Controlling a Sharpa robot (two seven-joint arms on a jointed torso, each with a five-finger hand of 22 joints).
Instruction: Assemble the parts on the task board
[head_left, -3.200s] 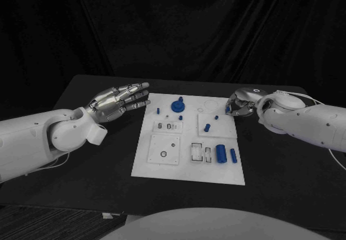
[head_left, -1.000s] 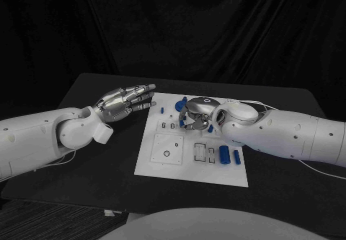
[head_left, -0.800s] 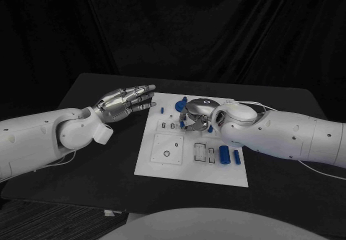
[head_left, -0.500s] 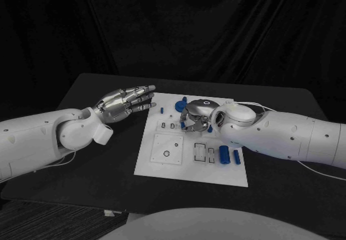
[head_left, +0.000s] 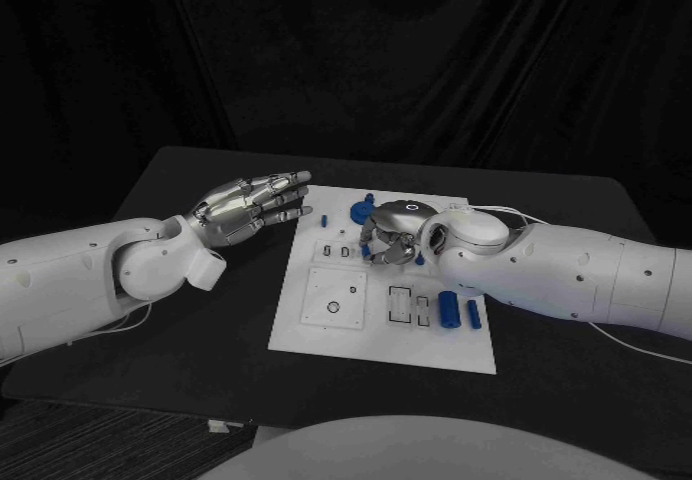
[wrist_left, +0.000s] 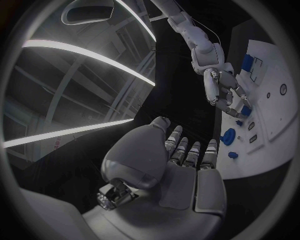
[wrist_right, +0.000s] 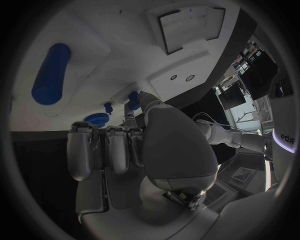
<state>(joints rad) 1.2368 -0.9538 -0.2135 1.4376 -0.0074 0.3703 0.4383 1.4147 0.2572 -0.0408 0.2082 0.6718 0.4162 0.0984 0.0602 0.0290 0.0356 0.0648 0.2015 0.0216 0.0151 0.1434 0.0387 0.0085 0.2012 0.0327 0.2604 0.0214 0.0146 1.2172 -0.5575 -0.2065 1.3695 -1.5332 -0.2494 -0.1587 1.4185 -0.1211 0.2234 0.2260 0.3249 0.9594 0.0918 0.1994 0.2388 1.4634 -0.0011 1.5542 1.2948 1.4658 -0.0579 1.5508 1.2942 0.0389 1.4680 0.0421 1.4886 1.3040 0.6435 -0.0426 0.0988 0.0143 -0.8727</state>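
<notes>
A: What is the right hand (head_left: 387, 238) doing now?

B: It is hanging low over the middle of the task board (head_left: 332, 345), with its fingers curled down. In the right wrist view a small blue part (wrist_right: 133, 97) is sitting at the tips of the fingers (wrist_right: 142, 102). I think the hand is pinching it, but the contact is too small for me to be sure.

A: And which way is the work lying from this hand?

B: Directly under the fingertips, as far as I am judging. The small slots of the board are lying just below and beside the hand, so the coming move is probably a short push downward, not a reach. The part's long axis I cannot tell.

A: What is lying further from it?

B: Toward its own forearm, two blue cylinders (head_left: 450, 309) are lying on the board, long axes running from the near edge to the far edge. Beyond the fingers, a round blue knob (head_left: 364, 209) is standing at the far end of the board.

A: And the left hand (head_left: 248, 207)?

B: It is hovering over the dark surface (head_left: 216, 370) beside the board, fingers spread, holding nothing. It is well apart from the parts, so the right hand is clearly the nearer one.
</notes>
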